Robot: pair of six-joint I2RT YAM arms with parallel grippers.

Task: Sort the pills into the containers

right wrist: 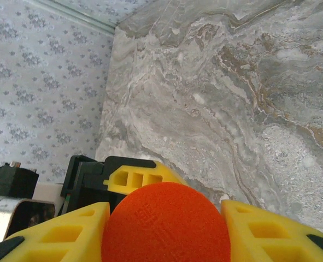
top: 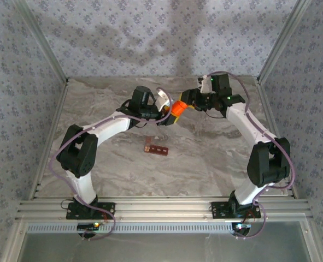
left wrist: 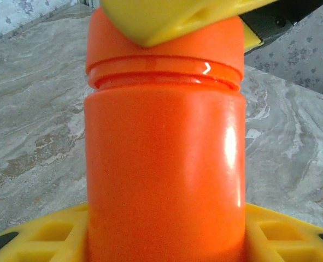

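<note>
An orange bottle (top: pixel 177 109) hangs above the table at the back middle, held between both arms. My left gripper (top: pixel 169 113) is shut on its body (left wrist: pixel 164 174), with a yellow finger (left wrist: pixel 46 237) on each side. My right gripper (top: pixel 189 103) is shut on the cap (right wrist: pixel 166 224), whose round end sits between its yellow fingers (right wrist: pixel 57 234). In the left wrist view the cap (left wrist: pixel 166 49) sits on the bottle with a right finger (left wrist: pixel 166 16) over it. The containers (top: pixel 156 147), a dark red-brown strip, lie on the table in the middle. The pills are hidden.
The marble table (top: pixel 205 153) is bounded by patterned walls with metal corner posts (top: pixel 46 49). The arm bases stand on an aluminium rail (top: pixel 161 210) at the near edge. A white round part (top: pixel 162 97) sits behind the left wrist.
</note>
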